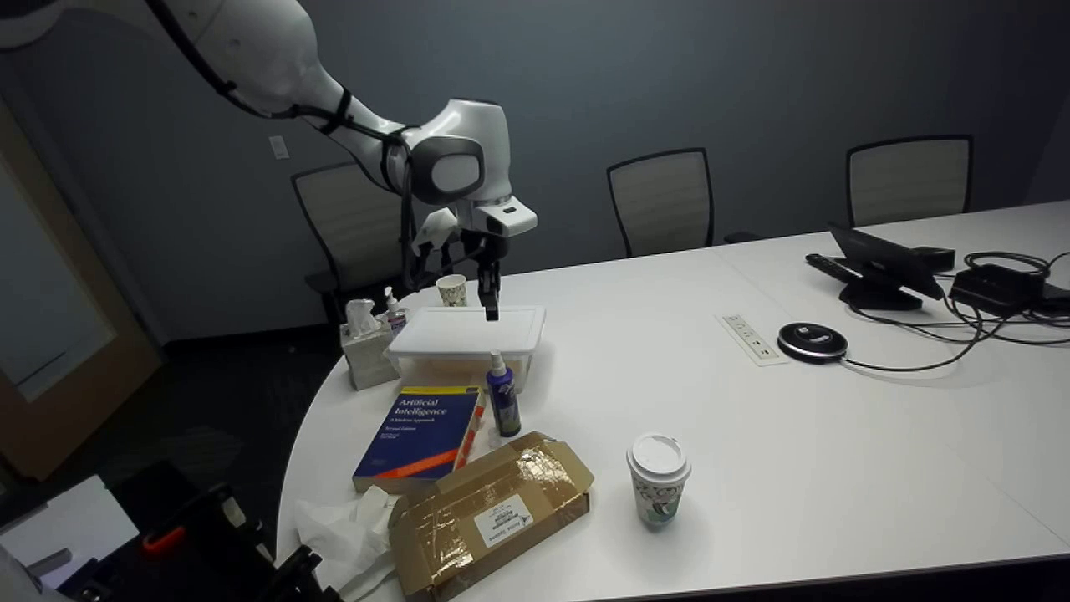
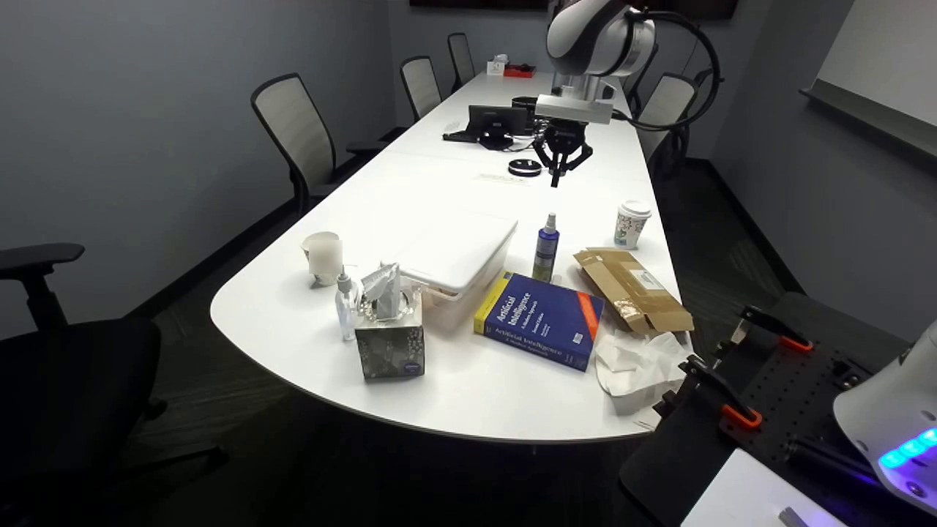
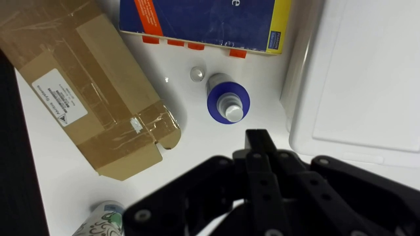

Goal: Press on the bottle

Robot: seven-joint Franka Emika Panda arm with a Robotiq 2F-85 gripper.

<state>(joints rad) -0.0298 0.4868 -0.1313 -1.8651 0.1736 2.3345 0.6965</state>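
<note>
The bottle point(image 1: 504, 403) is a slim purple-blue spray bottle with a pale nozzle top. It stands upright on the white table beside the book, and it also shows in an exterior view point(image 2: 545, 252). The wrist view looks down on the bottle point(image 3: 228, 102), with its pale tip leaning towards the lower right of the picture. My gripper point(image 1: 491, 313) is above the table, higher than the bottle and apart from it; it also shows in an exterior view point(image 2: 555, 180). In the wrist view the fingertips point(image 3: 257, 133) are pressed together with nothing between them, just below the bottle in the picture.
A lidded plastic bin point(image 1: 468, 330) stands by the bottle. A thick blue book point(image 2: 545, 315), a small clear cap point(image 3: 197, 74) and a flat cardboard box point(image 1: 493, 518) lie close by. A lidded paper cup point(image 1: 658, 481), tissue box point(image 2: 392, 351) and crumpled paper point(image 2: 637, 366) are also there.
</note>
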